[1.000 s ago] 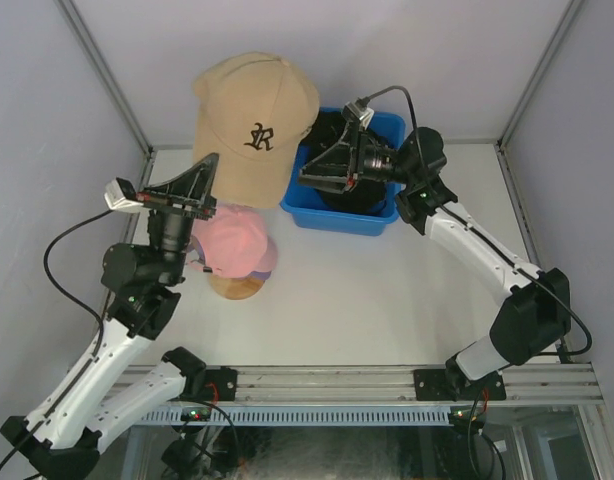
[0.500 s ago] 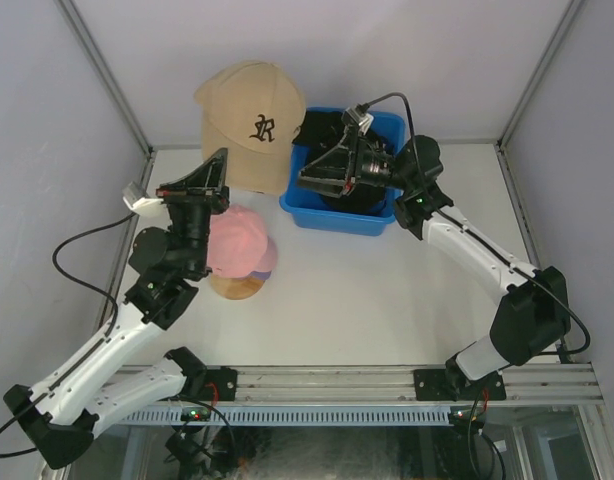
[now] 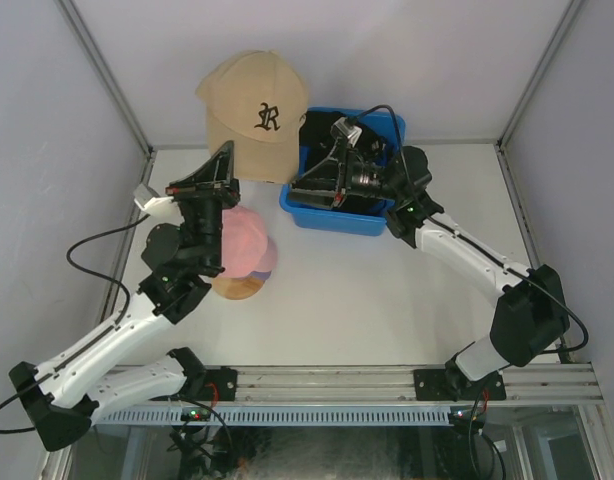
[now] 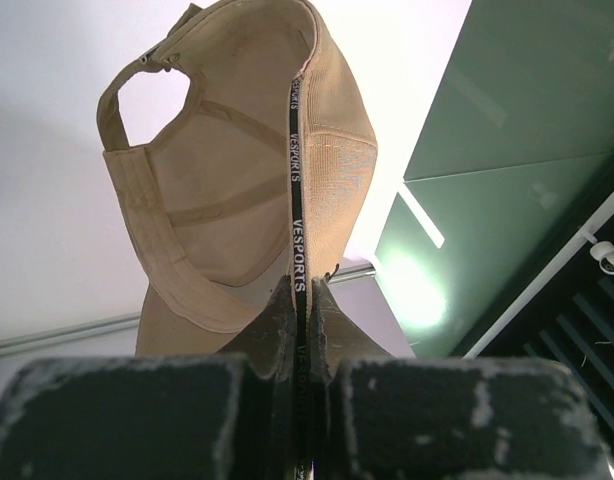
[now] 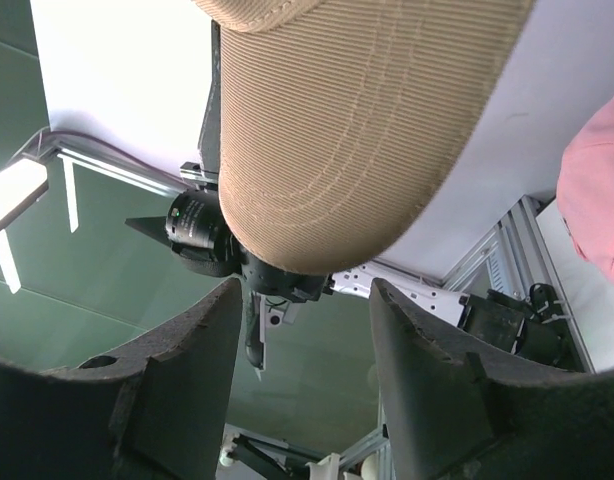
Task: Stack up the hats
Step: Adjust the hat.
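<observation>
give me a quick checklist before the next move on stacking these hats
1. left gripper shut on the tan cap inner band: ok
2. tan cap lifted off the table: ok
3. right gripper open, the tan brim ahead of it and not gripped: ok
4. pink cap seated on the wooden stand, top free: ok
5. tan cap lined up over the pink cap: not ok, it hangs farther back beside the blue bin
6. hats left in the bin: cannot tell, the right arm covers it
</observation>
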`<state>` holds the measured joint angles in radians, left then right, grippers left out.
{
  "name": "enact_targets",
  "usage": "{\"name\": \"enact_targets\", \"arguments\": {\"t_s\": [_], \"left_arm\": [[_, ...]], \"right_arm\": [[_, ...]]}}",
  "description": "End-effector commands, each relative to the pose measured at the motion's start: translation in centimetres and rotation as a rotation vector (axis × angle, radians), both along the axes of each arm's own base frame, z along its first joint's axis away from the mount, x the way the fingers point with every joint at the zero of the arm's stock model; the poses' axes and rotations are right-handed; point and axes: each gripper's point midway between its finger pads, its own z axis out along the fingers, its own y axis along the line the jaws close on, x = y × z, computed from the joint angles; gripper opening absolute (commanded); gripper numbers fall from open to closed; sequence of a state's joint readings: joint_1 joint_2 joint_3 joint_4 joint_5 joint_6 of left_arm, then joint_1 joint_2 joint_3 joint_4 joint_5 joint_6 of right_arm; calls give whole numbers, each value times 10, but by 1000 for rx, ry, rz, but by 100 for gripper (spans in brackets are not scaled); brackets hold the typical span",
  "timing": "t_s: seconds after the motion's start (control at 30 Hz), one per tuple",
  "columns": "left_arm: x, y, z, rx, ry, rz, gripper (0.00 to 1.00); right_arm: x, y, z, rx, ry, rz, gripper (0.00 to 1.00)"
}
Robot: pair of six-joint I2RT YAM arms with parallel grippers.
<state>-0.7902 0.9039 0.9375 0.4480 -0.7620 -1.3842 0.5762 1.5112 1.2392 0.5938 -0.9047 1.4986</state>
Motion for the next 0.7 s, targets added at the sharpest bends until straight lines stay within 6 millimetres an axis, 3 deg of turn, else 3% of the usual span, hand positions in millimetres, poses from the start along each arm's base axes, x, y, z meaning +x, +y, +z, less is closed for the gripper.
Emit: {"name": "enact_targets", "arguments": {"t_s": [0.0, 0.4, 0.67], "left_arm": [[-14, 11, 41, -132, -83, 0, 0], [-15, -5, 41, -159, -67, -14, 0], [-21, -17, 28, -152, -27, -28, 0]], "right_arm": [[-9, -5, 28, 73, -69, -17, 54], [3, 2, 45, 161, -40, -42, 52], [17, -1, 56, 193, -40, -64, 37]]}}
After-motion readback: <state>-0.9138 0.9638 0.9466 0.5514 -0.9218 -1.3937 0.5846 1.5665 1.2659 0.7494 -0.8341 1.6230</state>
